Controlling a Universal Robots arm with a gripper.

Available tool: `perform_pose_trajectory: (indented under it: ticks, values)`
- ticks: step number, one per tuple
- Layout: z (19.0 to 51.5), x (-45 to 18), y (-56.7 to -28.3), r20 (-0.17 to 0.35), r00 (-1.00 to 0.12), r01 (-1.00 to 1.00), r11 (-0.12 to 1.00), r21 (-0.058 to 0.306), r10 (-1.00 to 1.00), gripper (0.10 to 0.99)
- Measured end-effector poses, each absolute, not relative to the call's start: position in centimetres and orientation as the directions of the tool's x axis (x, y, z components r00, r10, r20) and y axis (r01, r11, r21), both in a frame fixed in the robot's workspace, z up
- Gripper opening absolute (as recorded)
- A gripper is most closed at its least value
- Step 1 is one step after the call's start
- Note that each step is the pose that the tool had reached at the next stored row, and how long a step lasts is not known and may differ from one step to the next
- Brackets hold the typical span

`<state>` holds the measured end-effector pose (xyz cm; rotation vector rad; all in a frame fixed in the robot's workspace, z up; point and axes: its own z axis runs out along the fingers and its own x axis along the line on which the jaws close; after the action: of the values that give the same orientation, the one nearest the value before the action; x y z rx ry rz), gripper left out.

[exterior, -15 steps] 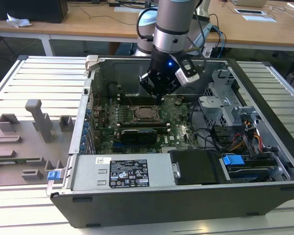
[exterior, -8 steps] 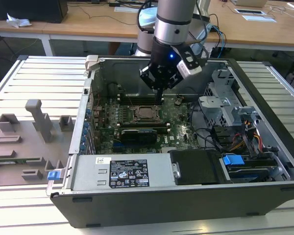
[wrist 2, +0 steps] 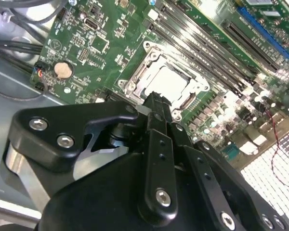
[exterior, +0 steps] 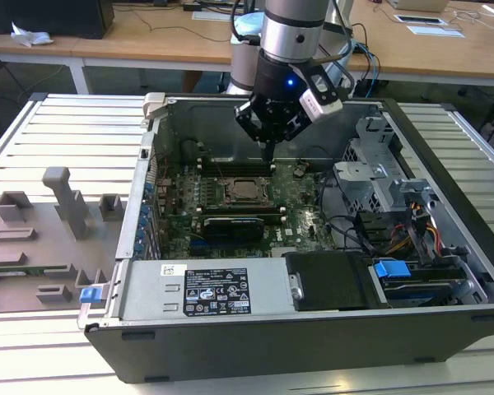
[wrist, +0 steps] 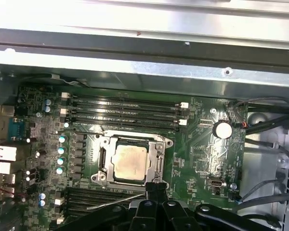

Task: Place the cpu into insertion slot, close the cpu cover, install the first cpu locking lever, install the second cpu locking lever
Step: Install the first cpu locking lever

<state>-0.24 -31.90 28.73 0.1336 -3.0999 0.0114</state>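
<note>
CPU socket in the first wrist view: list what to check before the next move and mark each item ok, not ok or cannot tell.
1. cpu seated flat in the insertion slot: ok.
2. cpu cover down flat around the chip: ok.
3. Locking lever latched: not ok; the thin rod angles away from the socket's edge.
4. Tool shut and holding nothing: ok.
5. Tool touching the lever: cannot tell; its tip sits at the socket's edge, close to the lever's near end.
</note>
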Motion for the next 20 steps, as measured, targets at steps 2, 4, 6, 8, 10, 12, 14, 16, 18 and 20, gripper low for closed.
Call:
perform_pose_trajectory:
  ticks: [2, 4, 6, 8, 10, 12, 14, 16, 18, 20]
  values:
    - [28.8, -0.2, -31.9, 0.039, -0.996, -0.086, 0.996, -0.006, -0.086, 0.106]
    - [28.8, -0.3, -31.9, 0.039, -0.996, -0.086, 0.996, -0.006, -0.086, 0.106]
    - [28.8, -0.3, -31.9, 0.039, -0.996, -0.086, 0.996, -0.006, -0.086, 0.106]
    - [28.8, -0.5, -31.9, 0.039, -0.996, -0.086, 0.996, -0.006, -0.086, 0.106]
    - [28.8, -0.8, -31.9, 0.039, -0.996, -0.086, 0.996, -0.006, -0.086, 0.106]
    - [28.7, -1.3, -31.9, 0.039, -0.996, -0.086, 0.996, -0.006, -0.086, 0.106]
    - [28.7, -1.9, -31.9, 0.039, -0.996, -0.086, 0.996, -0.006, -0.086, 0.106]
    - [28.7, -2.9, -31.9, 0.039, -0.996, -0.086, 0.996, -0.006, -0.086, 0.106]
    - [28.7, -3.5, -31.9, 0.038, -0.996, -0.086, 0.996, -0.006, -0.086, 0.106]
    - [28.7, -4.0, -31.9, 0.037, -0.996, -0.086, 0.996, -0.006, -0.086, 0.106]
